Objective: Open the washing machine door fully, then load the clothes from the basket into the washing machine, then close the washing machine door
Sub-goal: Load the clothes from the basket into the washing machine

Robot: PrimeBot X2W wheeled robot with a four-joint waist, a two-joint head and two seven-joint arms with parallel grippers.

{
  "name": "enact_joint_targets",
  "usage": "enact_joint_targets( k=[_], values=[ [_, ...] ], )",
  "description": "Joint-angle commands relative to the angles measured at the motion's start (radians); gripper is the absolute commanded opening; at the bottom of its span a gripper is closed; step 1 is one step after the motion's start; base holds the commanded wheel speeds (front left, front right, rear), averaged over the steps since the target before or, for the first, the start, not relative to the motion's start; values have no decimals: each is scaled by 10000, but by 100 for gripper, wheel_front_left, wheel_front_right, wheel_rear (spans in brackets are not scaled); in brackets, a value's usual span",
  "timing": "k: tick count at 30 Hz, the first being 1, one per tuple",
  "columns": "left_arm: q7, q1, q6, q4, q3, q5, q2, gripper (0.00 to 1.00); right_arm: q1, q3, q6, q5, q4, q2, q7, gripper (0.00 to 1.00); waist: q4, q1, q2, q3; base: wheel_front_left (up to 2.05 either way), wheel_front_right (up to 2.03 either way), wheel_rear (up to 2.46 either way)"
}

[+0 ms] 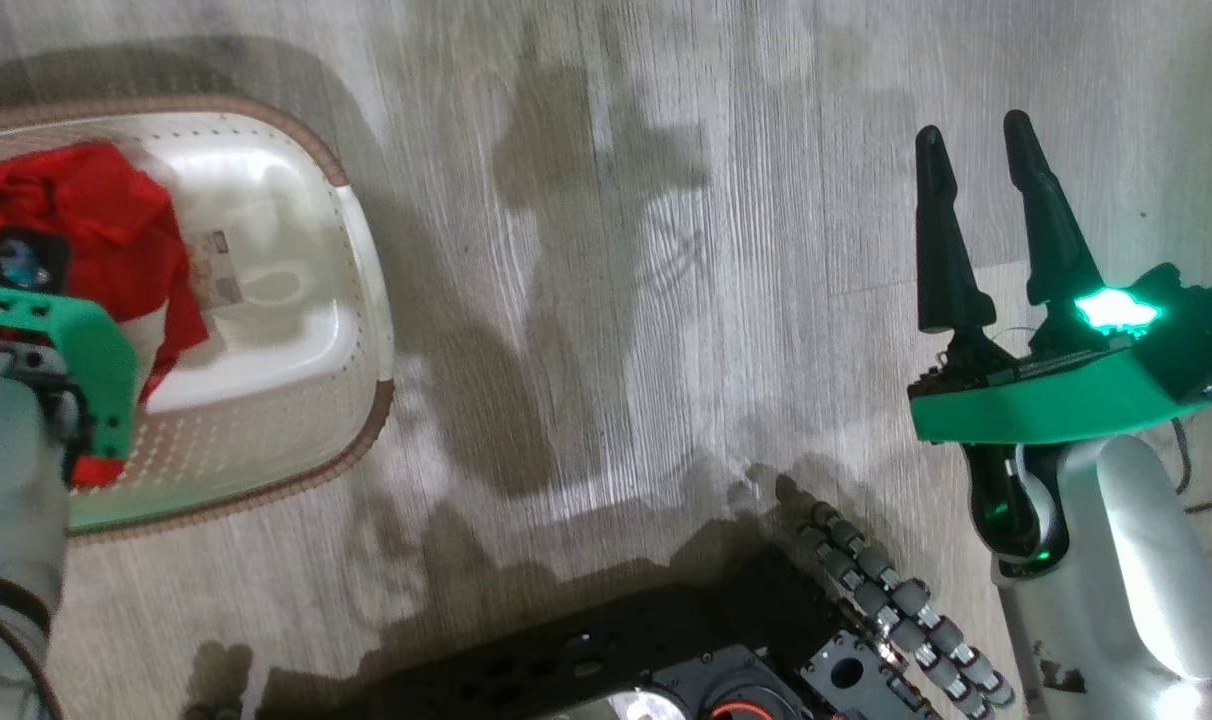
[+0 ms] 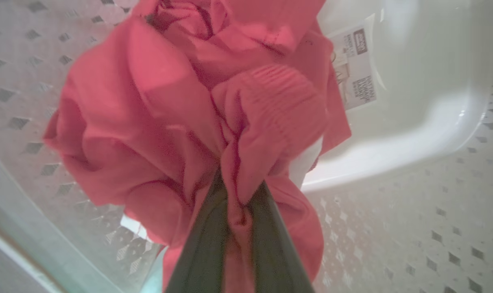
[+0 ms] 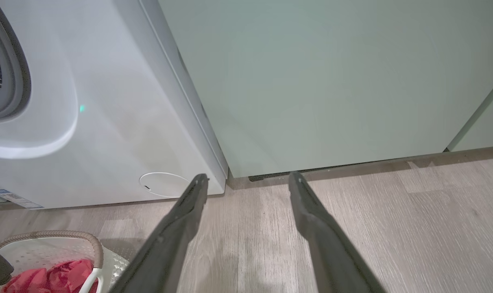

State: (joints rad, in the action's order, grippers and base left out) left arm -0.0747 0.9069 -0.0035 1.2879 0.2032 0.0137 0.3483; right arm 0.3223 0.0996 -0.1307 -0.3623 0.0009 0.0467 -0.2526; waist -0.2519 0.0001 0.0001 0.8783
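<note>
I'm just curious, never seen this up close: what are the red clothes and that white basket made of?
The clothes look like soft matte knit fabric: they crumple in folds, and one band is ribbed like a cuff. The basket seems moulded plastic: glossy smooth bottom, walls punched with regular holes; its brown rim looks woven, though possibly plastic too.

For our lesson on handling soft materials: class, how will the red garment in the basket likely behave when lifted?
Probably floppy: the clothes bunch in loose folds where the left gripper pinches them, so they should drape and dangle. Likely light, since the fabric looks thin. A trailing fold might catch on the basket wall.
</note>
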Motion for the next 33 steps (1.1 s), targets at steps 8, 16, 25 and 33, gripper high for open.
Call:
enact_joint_targets(
  k=[8,16,25,33],
  values=[
    [1087,-997,286,-26,-376,-509,-193,0,-339,140,0,169,-232,35,-91,100,279,-1,-1,-1053,0,0,0],
    [1979,-1317,240,-51,-502,-952,-898,0,-612,-75,0,508,28,35,-91,100,737,-1,-1,-2454,0,0,0],
    [3297,-2036,-125,-784,-780,-1570,-1542,0,-1014,-260,0,838,289,35,-91,100,1291,-1,-1,-4258,0,0,0],
    [3361,-3668,-372,-4929,-1074,-1678,-1792,0,-1456,-525,0,1057,392,35,-91,100,1696,-1,-1,-5510,0,0,0]
  ],
)
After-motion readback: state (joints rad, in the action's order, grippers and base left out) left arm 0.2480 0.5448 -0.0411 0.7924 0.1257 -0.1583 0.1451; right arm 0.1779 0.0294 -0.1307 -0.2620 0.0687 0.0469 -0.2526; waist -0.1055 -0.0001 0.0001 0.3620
